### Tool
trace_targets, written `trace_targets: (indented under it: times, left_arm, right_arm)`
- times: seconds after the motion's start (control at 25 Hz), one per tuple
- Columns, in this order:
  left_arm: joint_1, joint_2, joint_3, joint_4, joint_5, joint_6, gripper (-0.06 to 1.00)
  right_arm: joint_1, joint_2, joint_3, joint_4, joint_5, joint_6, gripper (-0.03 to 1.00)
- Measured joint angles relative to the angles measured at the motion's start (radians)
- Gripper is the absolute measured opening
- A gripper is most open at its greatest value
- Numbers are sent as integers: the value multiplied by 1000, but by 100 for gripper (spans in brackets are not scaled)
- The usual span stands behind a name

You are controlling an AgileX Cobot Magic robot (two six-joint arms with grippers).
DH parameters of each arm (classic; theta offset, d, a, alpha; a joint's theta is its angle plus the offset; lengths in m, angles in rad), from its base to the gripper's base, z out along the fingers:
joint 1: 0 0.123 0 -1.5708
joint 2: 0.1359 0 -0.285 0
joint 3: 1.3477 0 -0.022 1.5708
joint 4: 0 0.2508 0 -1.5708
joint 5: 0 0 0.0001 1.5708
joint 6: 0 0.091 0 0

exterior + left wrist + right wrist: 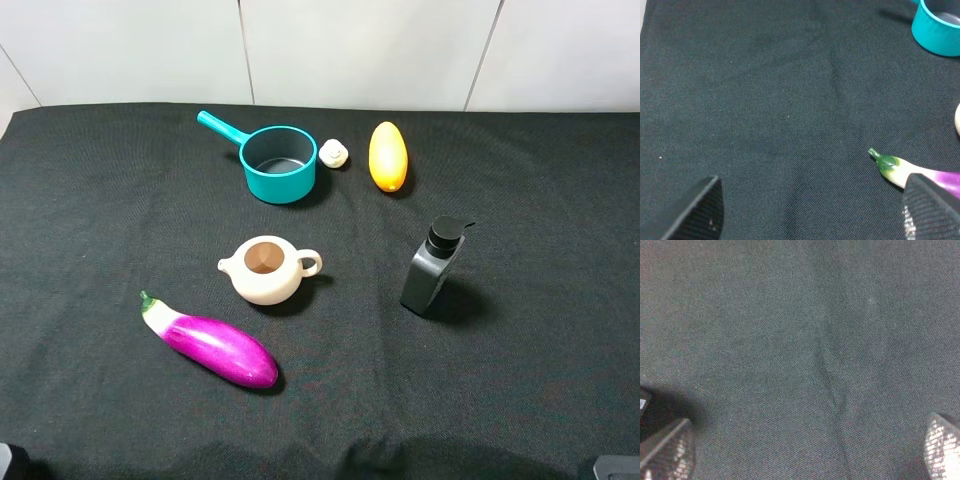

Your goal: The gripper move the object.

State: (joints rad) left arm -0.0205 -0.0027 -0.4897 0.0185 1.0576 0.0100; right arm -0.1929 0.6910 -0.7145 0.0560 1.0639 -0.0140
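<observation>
A glossy purple toy eggplant [212, 345] lies on its side just in front of the cream teapot [266, 269], stem end away from it. It looks light, rigid and slick; the thick purple middle seems the surest hold. Beyond the teapot sit a teal saucepan [275, 160] and yellow-orange fruit [387, 156], beside it a black pump bottle [431, 267]. The black cloth surface [110, 210] is faintly creased. Both arms' jaws stand wide apart, empty: left gripper [812, 212], right gripper [807, 450].

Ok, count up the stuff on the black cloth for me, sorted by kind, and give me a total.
Toy produce: 2, the purple eggplant and the yellow-orange fruit
Cookware: 2, the teal saucepan and the cream teapot
Pump bottle: 1, dark grey
Small white object: 1
Total: 6
</observation>
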Motion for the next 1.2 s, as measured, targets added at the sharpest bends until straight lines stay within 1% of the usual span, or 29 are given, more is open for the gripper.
trace_targets:
  times: [0.12,0.32,0.52,0.72,1.04,1.2]
  left_arm:
    - [0,0,0,0,0,0,76]
    - [0,0,0,0,0,0,76]
    - [0,0,0,0,0,0,76]
    - [0,0,0,0,0,0,76]
    - [0,0,0,0,0,0,76]
    - [0,0,0,0,0,0,76]
  right_arm:
    - [4,-68,48,3,-20,0,69]
    - [51,-151,98,-2,-31,-1,69]
    - [110,-225,111,-37,-36,3,69]
    - [159,-284,111,-80,-27,30,69]
    - [175,-393,118,-89,-28,34,69]
    - [175,-493,189,-90,-63,34,69]
